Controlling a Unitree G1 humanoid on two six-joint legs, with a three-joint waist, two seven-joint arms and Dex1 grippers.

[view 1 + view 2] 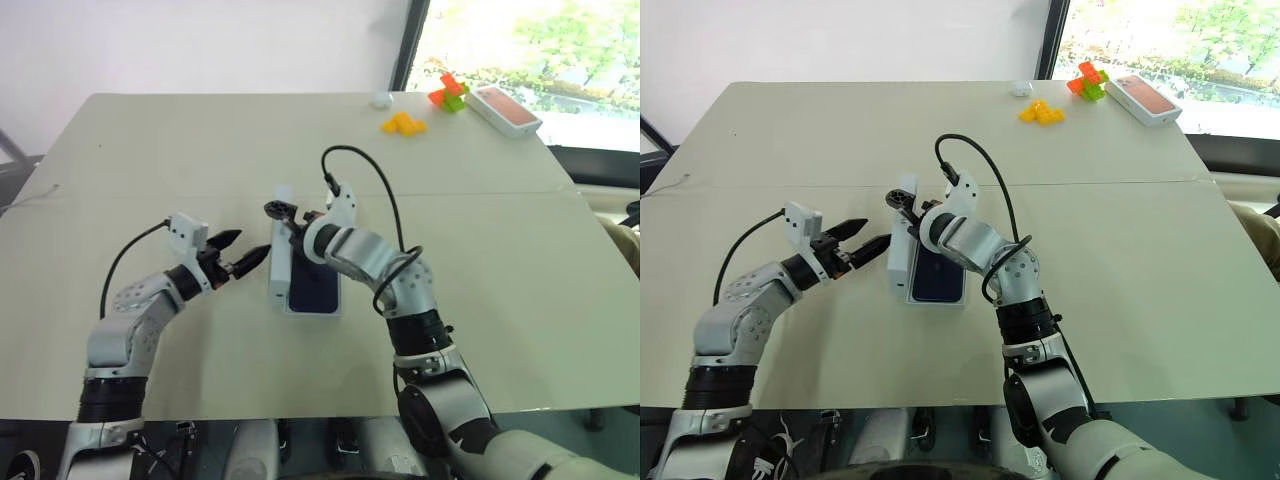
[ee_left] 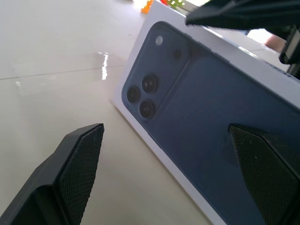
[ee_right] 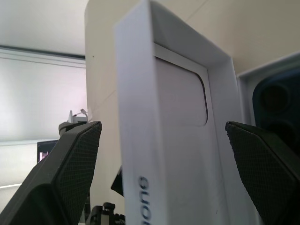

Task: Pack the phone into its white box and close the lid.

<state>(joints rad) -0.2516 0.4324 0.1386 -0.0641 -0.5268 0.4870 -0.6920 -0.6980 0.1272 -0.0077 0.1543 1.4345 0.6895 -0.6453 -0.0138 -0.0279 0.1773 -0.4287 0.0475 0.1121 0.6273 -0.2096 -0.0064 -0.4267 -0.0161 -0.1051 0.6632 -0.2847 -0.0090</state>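
Phone [image 1: 938, 278] lies in the white box [image 1: 962, 298] mid-worktop [image 1: 1160, 250]; the lid [image 1: 900, 255] stands on edge along its left side, unheld. Both your pincers, left [image 1: 862, 240] and right [image 1: 912, 205], gape open, so a nudge could topple the lid outward.

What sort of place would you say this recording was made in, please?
Probably an office or lab room: a large pale table against a plain white wall, beside a window onto trees, with the white box and toy blocks.
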